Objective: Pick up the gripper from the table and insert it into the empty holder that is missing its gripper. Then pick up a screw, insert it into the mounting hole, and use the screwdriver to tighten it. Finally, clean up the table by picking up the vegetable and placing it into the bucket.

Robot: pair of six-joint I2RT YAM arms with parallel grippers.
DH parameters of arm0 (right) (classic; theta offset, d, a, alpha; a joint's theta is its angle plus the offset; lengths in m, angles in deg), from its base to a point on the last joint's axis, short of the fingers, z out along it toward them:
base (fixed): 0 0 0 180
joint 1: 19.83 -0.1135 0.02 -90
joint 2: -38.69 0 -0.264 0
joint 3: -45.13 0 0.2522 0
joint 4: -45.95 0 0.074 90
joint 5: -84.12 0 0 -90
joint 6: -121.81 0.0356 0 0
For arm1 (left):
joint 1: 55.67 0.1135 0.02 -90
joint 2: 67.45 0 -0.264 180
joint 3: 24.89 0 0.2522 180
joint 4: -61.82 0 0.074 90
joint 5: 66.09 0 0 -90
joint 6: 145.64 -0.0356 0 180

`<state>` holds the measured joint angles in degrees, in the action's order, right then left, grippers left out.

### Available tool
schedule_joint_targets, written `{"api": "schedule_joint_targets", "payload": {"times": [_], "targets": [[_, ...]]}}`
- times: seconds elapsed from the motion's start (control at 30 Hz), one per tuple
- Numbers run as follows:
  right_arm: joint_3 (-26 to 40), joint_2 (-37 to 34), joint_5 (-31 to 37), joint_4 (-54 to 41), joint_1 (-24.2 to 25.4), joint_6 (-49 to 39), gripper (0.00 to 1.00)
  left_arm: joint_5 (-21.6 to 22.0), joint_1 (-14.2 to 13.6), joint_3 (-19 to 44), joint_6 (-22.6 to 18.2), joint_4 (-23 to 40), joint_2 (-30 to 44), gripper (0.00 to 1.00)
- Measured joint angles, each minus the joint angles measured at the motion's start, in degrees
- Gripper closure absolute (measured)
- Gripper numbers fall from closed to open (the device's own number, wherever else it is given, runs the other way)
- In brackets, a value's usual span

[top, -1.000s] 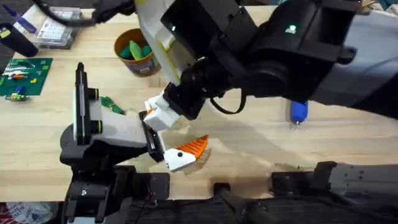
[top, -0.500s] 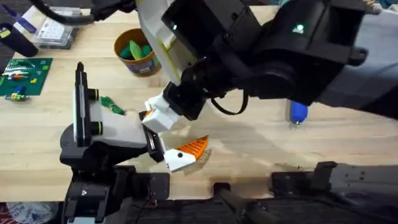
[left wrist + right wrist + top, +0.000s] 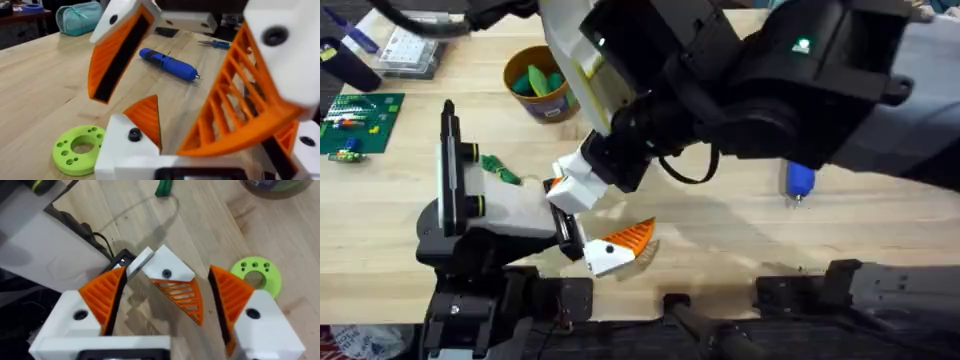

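1. Currently the gripper (image 3: 172, 287), a white block with an orange ribbed wedge, sits between the two fingers of the right gripper (image 3: 167, 275). Its white end is against the black jaw plate of the holder (image 3: 490, 212). Whether it is already seated there, I cannot tell.
2. The right gripper is spread wide on both sides of this piece. A gap shows on one side, so I judge it is not clamping.
3. On the overhead view the holder lies at 9 o'clock from the right gripper, with its body running from 9 to 3 o'clock. The wedge points away from the holder, so the push should go toward 9 o'clock.
4. The right arm reaches across the middle and is the nearer one.
5. The matching finger with a black dot (image 3: 620, 248) is at 5 o'clock, near.
6. The screwdriver (image 3: 800, 180) is at 3 o'clock, well apart. The bucket (image 3: 540, 90) is at 11 o'clock. A green vegetable (image 3: 500, 169) lies just beside the holder.
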<state>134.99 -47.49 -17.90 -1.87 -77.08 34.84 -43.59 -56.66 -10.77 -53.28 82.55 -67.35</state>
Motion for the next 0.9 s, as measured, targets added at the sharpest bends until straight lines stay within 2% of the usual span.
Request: {"api": "schedule_joint_targets", "payload": {"times": [0.37, 0.4, 0.57, 0.6, 0.67, 0.9], "targets": [[1.0, 4.1, -0.9, -1.6, -0.5, 0.0, 0.007, 0.0, 0.0, 0.0, 0.0, 0.0, 0.0, 0.025], [1.1, 4.3, -0.9, -2.0, -0.5, 0.0, 0.007, -0.1, 0.0, 0.0, 0.1, 0.0, 0.0, 0.114], [1.1, 4.3, -0.9, -3.1, -0.5, 0.0, 0.007, 0.0, 0.0, 0.0, -0.2, 0.0, 0.0, 0.879], [1.1, 4.3, -0.9, -3.2, -0.5, 0.0, 0.007, 0.0, 0.0, 0.0, -0.4, 0.0, 0.0, 0.968], [1.1, 4.3, -0.9, -3.2, -0.5, 0.0, 0.006, 0.0, 0.0, 0.0, -0.4, 0.0, 0.0, 0.995], [1.1, 4.3, -0.9, -3.2, -0.5, 0.0, 0.006, 0.0, 0.0, 0.0, -0.4, 0.0, 0.0, 0.996]]}}
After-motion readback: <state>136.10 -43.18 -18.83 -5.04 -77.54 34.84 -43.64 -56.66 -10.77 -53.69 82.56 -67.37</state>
